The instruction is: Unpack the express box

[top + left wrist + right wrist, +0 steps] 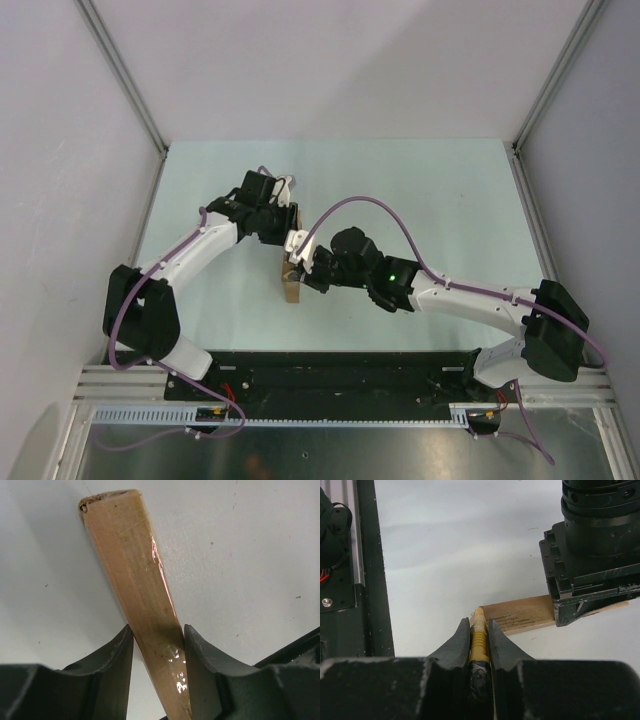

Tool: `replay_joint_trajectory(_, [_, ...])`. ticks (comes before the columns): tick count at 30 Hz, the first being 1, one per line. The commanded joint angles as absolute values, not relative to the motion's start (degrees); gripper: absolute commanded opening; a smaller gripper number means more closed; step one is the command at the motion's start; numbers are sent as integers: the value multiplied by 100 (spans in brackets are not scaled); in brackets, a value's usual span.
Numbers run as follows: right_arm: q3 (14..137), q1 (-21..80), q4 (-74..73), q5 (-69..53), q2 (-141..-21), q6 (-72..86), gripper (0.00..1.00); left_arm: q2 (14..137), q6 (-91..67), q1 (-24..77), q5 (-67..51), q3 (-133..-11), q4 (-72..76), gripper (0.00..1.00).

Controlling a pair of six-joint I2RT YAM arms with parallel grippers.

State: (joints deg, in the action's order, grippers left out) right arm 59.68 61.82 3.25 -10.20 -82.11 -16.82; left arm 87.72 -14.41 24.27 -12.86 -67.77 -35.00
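- The left gripper (158, 642) is closed to a narrow gap and clamps the express box (135, 565) across its thin dimension. Its dark fingers (112, 670) press on both broad faces at the bottom of the left wrist view.
- From that grip the box runs up toward the upper left of the frame. A strip of shiny clear tape lies along its narrow brown side.
- The right gripper (479, 625) is almost fully closed. Its fingers (456, 647) pinch the yellow ribbed utility knife (479, 647) at the lower centre of the right wrist view.
- The knife's tip points up the frame and seems to touch the near end of the box (520, 614), though the contact point is too small to confirm.
- In that same view the left arm (600, 545) fills the upper right and comes down onto the box's far part.
- In the top view the box (291, 287) is held just left of centre above the pale table (420, 200). The left gripper (282, 228) is above it in the frame, and the right gripper (305, 265) comes in from its right.
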Motion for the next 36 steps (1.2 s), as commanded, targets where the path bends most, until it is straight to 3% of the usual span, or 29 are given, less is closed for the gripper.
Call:
replay_joint_trajectory(1, [5985,6223,598,-879,-8262,-1837,0,9000,-1125,2461,-1309,-6688,-3595,41])
replay_joint_trajectory(9, [5985,6214,212,-958,-8385,-2249,0,9017,-1064,2487,-1301,-6583,-3586,41])
replay_joint_trajectory(12, [5985,6214,27,-1063,-8376,-2303,0,9035,-993,2496,-1257,-6557,-3603,36])
replay_joint_trajectory(16, [5985,6196,-508,-1011,-8262,-2373,0,9088,-844,2531,-1029,-6565,-3630,13])
replay_joint_trajectory(19, [5985,6135,-817,-1002,-8139,-2469,0,9149,-730,2584,-836,-6574,-3656,7])
replay_joint_trajectory(28, [5985,5801,-1380,-1274,-7884,-2672,0,9202,-633,2646,-633,-6539,-3718,0])
replay_joint_trajectory(36, [5994,5687,-1467,-1327,-7884,-2794,0,9229,-589,2646,-53,-6495,-3876,0])
